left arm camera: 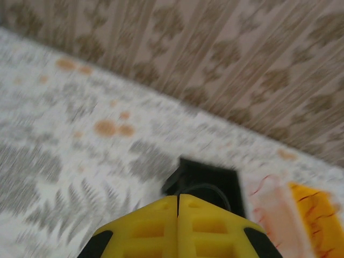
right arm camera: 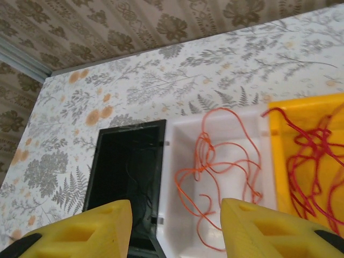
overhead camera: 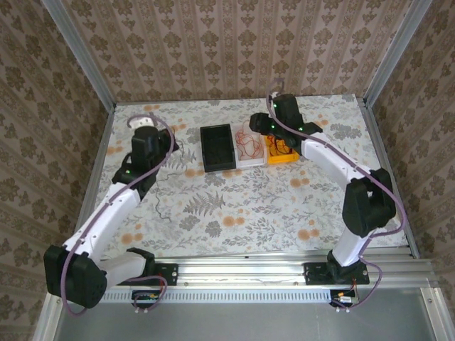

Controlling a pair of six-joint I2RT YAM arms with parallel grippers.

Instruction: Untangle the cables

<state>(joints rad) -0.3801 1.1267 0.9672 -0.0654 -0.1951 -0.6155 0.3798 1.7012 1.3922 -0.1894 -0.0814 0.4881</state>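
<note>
Cables (right arm camera: 202,143) lie in white bin (right arm camera: 228,183) beside black bin (right arm camera: 129,161).

No readable text, labels, brands, numbers or signs on any surface

Left wrist view: the bench (left arm camera: 64,156) and the black bin (left arm camera: 212,180) at 5 o'clock are blurred. Right wrist view: the yellow bin (right arm camera: 301,115) and its red cables (right arm camera: 309,156) run off at 3 o'clock, the right end effector (right arm camera: 175,204) at 6 o'clock.

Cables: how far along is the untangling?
Done: one orange-red wire lies apart in the white bin. In hand: a thin grey cable; the right gripper hangs open above that bin, the left gripper is shut on the cable. Left: the red tangle in the yellow bin.
</note>
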